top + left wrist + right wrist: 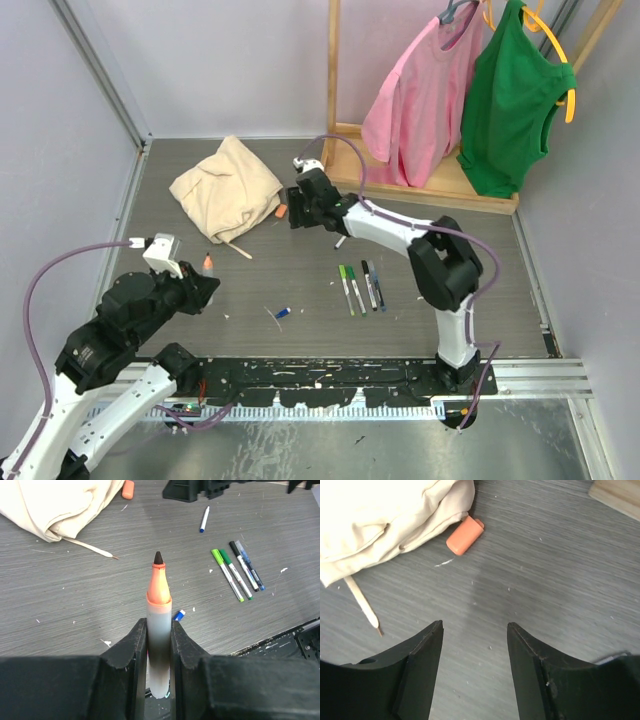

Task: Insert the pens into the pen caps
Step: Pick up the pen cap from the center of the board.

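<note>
My left gripper [159,626] is shut on a white pen [159,611] whose orange end and dark tip point away from it; in the top view this pen [207,262] sticks out of the left gripper [203,280] toward the back. An orange pen cap [465,535] lies next to the beige cloth, just ahead of my right gripper [475,625], which is open and holds nothing. The right gripper [294,212] hovers beside that cap [283,212]. Several capped pens [360,286] lie side by side mid-table. A white pen with a blue end [205,519] lies apart. A blue cap [283,313] lies nearer the front.
A crumpled beige cloth [228,188] lies at the back left with a thin tan stick [237,248] beside it. A wooden rack [440,180] with pink and green shirts stands at the back right. A black rail [320,385] runs along the front edge.
</note>
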`<state>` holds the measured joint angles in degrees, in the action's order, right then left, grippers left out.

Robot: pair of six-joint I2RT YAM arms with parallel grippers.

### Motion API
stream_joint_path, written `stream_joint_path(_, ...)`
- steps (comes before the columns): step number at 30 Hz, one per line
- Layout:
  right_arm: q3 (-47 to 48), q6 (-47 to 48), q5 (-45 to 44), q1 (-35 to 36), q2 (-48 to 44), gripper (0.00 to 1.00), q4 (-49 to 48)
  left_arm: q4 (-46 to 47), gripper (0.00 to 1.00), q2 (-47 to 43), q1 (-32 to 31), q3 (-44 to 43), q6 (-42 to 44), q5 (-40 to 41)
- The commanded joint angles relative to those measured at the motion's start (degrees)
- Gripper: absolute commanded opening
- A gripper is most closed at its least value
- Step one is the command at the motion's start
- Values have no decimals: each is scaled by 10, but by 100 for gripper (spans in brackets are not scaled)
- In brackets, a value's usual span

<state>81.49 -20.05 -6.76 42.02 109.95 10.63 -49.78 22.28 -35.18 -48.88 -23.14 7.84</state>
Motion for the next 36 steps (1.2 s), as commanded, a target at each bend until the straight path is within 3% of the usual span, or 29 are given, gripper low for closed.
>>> stream_joint_path(1, 104, -17, -27, 9, 61, 61, 23, 11, 0, -13, -2, 1, 7, 14)
stream_joint_path(10, 229, -40, -86, 9, 180, 63, 17, 12, 0, -15, -2, 3, 7, 15)
stream_joint_path(22, 329, -34, -75, 9, 277, 62, 43, 12, 0, -19, -2, 4, 6, 21)
stream_joint_path(28, 338, -16, -74, 10, 290, 55, 59, 13, 0, -18, -2, 5, 6, 23)
stream_joint_path(36, 269, 11, -47, 11, 228, 37, 60, 16, 1, -10, -2, 6, 6, 20)
